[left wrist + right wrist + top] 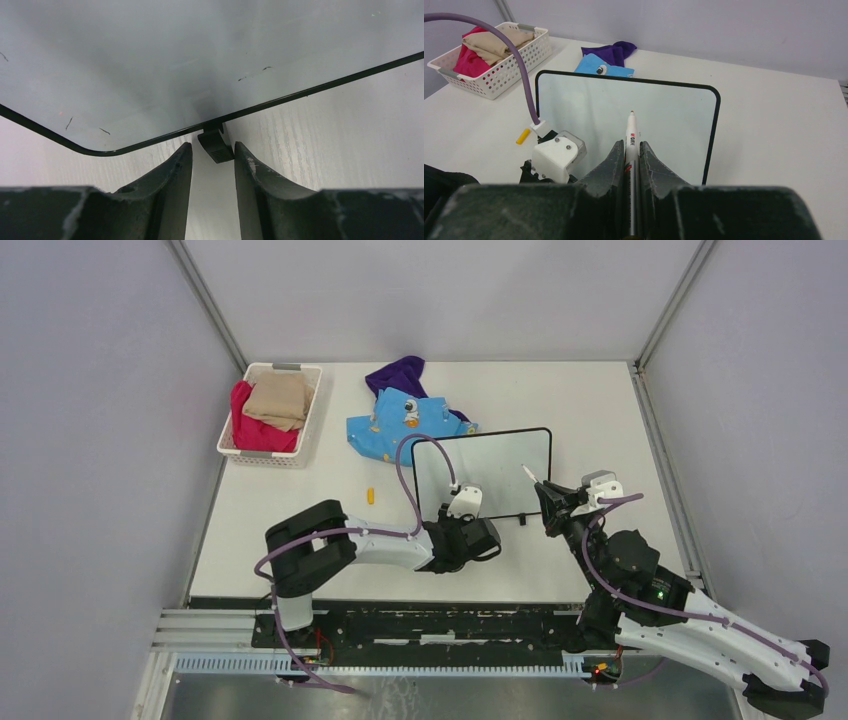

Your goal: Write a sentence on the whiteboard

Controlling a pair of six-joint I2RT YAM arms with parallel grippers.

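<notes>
The whiteboard (490, 465) stands upright mid-table, white with a thin black frame. No sentence shows on it; the left wrist view shows only a few faint dark specks on the whiteboard (200, 60). My left gripper (457, 518) sits at its bottom edge. That left gripper (214, 146) is open, one small black foot (218, 151) between its fingertips, touching the right one. My right gripper (548, 496) is in front of the board's right side, shut on a white marker (530, 476). The right wrist view shows the marker (631, 131) clamped in the right gripper (630, 146), tip pointing toward the whiteboard (664, 115).
A white basket (283, 368) of folded clothes stands at the back left. A blue printed cloth (405, 420) and a purple cloth (400, 375) lie just behind the board. A small yellow cap (370, 495) lies on the table left of the board.
</notes>
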